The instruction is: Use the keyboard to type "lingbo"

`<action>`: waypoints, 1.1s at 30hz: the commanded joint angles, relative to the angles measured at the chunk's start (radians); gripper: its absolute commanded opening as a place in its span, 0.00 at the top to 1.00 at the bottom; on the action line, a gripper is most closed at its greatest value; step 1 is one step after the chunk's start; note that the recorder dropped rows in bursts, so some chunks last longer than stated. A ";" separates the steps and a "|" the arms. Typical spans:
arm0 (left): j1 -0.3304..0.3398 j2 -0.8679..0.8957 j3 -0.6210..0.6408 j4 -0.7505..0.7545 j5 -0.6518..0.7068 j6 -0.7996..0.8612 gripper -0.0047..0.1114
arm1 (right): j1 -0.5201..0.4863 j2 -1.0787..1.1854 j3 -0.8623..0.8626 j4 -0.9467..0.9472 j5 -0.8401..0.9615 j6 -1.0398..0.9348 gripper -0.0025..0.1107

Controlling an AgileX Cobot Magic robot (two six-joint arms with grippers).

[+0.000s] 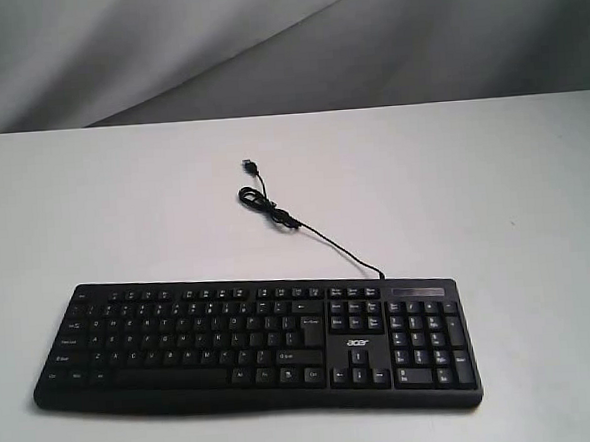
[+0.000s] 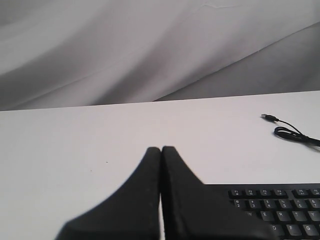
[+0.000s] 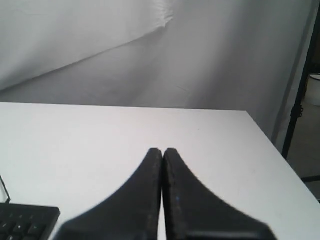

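L end effector (image 2: 161,150), R end effector (image 3: 162,151): pressed closed, empty, off keyboard (image 1: 252,334)

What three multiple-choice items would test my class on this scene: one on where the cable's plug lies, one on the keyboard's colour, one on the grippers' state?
1. Where does the plug of the keyboard lie?
A. Loose on the table, beyond the keyboard
B. Under the keyboard
C. In a gripper
2. What colour is the keyboard?
A. White
B. Black
C. Red
3. How do the left gripper and right gripper stand?
A. Open
B. Shut on the plug
C. Shut, holding nothing
Answers: 1 A, it lies free in the exterior view; 2 B, black body, white legends; 3 C, wrist views show fingers pressed together, nothing between.
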 commanded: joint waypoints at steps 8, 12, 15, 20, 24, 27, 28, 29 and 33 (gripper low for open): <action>-0.005 0.001 0.005 0.000 -0.002 -0.002 0.96 | -0.008 -0.004 0.061 0.024 0.021 -0.005 0.98; -0.005 0.001 0.005 0.000 -0.002 -0.002 0.96 | -0.008 -0.004 0.061 0.031 0.021 -0.005 0.98; -0.005 0.001 0.005 0.000 -0.002 -0.002 0.96 | -0.008 -0.004 0.061 0.031 0.021 -0.005 0.98; -0.011 0.001 0.005 0.000 -0.002 -0.002 0.96 | -0.008 -0.004 0.061 0.031 0.019 -0.005 0.98; -0.018 0.001 0.005 0.000 -0.002 -0.002 0.96 | -0.008 -0.004 0.061 0.031 0.019 -0.005 0.98; -0.018 0.001 0.005 0.000 -0.002 -0.002 0.96 | -0.008 -0.004 0.061 0.031 0.017 -0.005 0.98; -0.018 0.001 0.005 0.000 -0.002 -0.002 0.96 | -0.008 -0.004 0.061 0.031 0.017 -0.005 0.98; -0.018 0.001 0.005 0.000 -0.002 -0.002 0.96 | -0.008 -0.004 0.061 0.031 0.015 -0.005 0.98; -0.018 0.001 0.005 0.000 -0.002 -0.002 0.96 | -0.008 -0.004 0.061 0.031 0.015 -0.003 0.98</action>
